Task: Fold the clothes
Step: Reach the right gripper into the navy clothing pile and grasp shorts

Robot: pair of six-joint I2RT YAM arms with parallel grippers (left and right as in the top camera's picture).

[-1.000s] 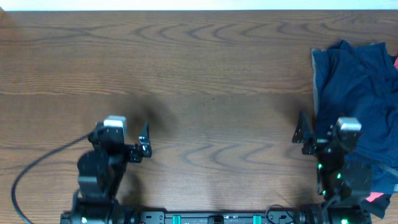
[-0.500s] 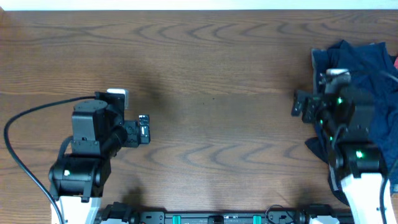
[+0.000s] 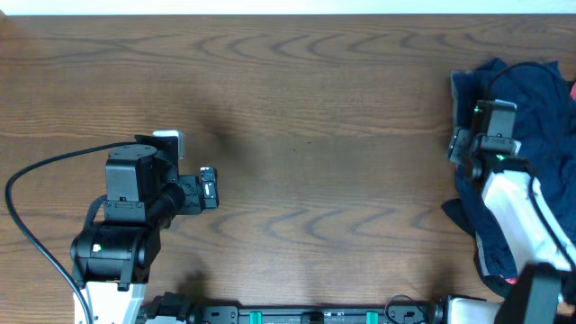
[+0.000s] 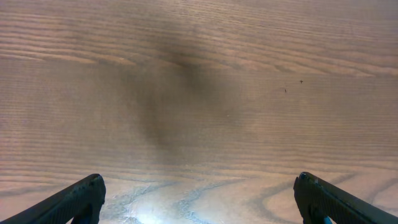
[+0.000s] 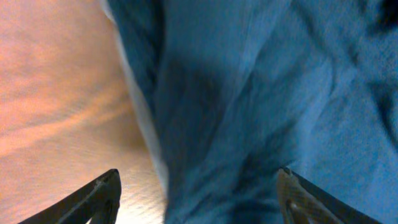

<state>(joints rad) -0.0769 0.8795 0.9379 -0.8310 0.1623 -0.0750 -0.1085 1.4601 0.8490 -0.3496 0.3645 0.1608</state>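
A heap of dark navy clothes [image 3: 531, 117] lies at the right edge of the wooden table, with a sliver of red-pink cloth [image 3: 572, 90] at the far right. My right gripper [image 3: 463, 144] hovers over the heap's left edge; in the right wrist view its fingers [image 5: 196, 199] are spread wide and empty above the navy cloth [image 5: 261, 93], whose pale grey edge [image 5: 140, 118] meets bare wood. My left gripper [image 3: 209, 189] is open and empty over bare table at the left; its fingers [image 4: 199, 199] show only wood between them.
The brown wooden table [image 3: 315, 117] stretches between the two arms. A black cable [image 3: 36, 180] loops from the left arm at the left edge. The table's far edge runs along the top of the overhead view.
The right arm has swung forward and to the right, onto the left edge of the clothes heap. The left arm rose from its folded pose a second ago and has since held still.
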